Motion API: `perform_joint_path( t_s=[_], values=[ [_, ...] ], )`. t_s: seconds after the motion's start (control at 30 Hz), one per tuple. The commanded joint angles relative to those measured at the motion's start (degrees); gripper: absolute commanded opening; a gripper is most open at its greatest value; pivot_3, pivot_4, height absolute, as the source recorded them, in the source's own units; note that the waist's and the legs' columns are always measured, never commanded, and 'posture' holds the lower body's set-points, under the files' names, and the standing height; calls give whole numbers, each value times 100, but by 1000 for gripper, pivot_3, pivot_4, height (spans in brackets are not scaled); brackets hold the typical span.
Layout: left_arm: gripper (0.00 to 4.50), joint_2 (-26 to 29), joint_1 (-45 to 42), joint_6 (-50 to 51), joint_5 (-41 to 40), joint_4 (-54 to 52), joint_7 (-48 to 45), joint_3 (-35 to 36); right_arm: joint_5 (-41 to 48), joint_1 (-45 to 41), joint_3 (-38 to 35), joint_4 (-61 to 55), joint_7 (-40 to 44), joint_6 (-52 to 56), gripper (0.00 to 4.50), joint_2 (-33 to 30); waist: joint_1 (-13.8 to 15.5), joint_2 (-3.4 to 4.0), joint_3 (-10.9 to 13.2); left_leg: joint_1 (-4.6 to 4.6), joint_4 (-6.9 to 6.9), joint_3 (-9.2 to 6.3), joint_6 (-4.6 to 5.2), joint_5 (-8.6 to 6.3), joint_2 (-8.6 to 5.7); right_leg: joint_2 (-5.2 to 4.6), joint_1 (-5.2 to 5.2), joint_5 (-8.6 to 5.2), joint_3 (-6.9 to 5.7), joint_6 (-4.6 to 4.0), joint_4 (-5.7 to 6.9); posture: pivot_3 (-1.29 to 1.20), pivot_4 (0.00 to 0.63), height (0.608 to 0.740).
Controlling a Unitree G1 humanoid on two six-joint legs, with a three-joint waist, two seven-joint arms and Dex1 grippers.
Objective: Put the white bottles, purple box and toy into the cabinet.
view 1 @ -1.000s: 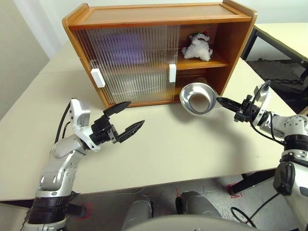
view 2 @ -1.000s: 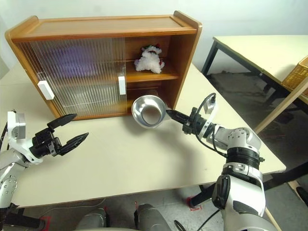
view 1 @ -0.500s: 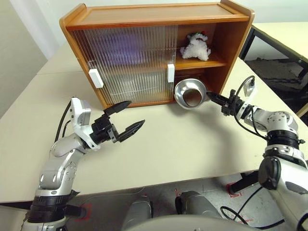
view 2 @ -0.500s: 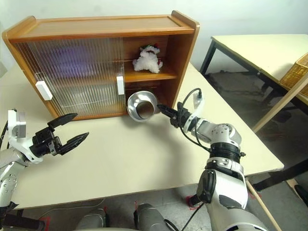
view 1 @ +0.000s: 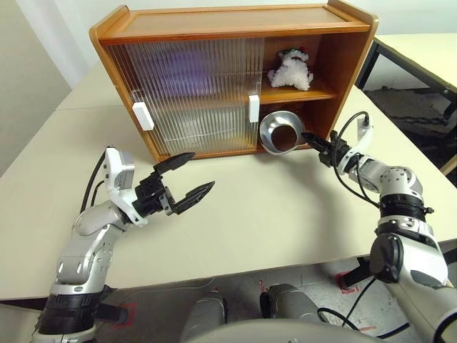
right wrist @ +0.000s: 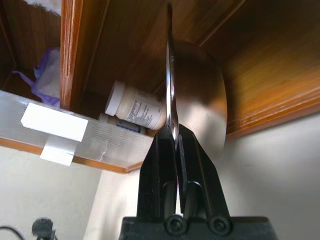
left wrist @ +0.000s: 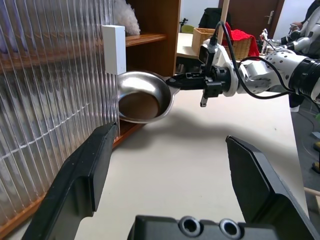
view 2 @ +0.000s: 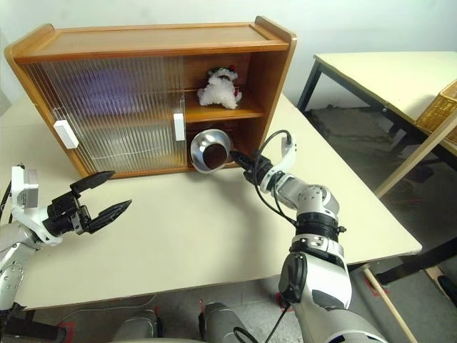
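- Left eye view: the large brown wooden cabinet with ribbed translucent sliding doors stands at the back of the pale tabletop. The small white plush toy with its red-and-green hat sits on the cabinet's upper shelf, in the open bay beside the doors. The right gripper is pinched on the rim of a shiny round steel bowl, which is tipped on edge at the mouth of the cabinet's lower bay, just beside the nearer white rectangular handle. The left gripper hangs over the table in front of the cabinet's closed doors, its two black fingers spread wide and holding nothing.
- Right eye view: a lilac blur, possibly the purple box, shows through the ribbed door on the cabinet's upper level, too diffuse to be sure.
- Left wrist view: the bowl's hollow faces away from the cabinet's interior, its rim close to the door handle, with the right gripper's fingers pressed together on the far rim.
- Right wrist view: behind the bowl, inside the cabinet's lower bay, one white plastic bottle with a pale printed label stands upright beside another partly hidden by the door edge. A lilac crinkly pack shows deeper inside the cabinet.
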Motion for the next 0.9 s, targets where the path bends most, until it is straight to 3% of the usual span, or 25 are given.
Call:
perform_joint_path(
  t_s=[0.03, 0.43, 0.9],
  values=[
    [4500, 71, 43, -52, 78, 32, -33, 37, -194, -85, 54, 135, -232, -536, 1, 179, -1, 1, -1, 1, 1, 0, 0, 0, 1, 0, 0, 1, 0, 0, 0, -106, 1, 740],
    [4500, 103, 78, 47, 89, -144, 101, -34, -188, -573, -191, 1038, -752, -1739, 1, 519, 2, 7, -4, -4, -3, 0, 0, 0, 7, 0, -12, 35, 0, -57, 0, -98, 9, 740],
    [4500, 144, 137, 98, 65, -230, 170, -19, -485, -698, -42, 1627, -612, -2482, 1, 596, 4, 8, -3, -5, -5, -1, 0, -1, 13, -1, -13, 34, 0, -59, 0, -95, 17, 740]
  ],
)
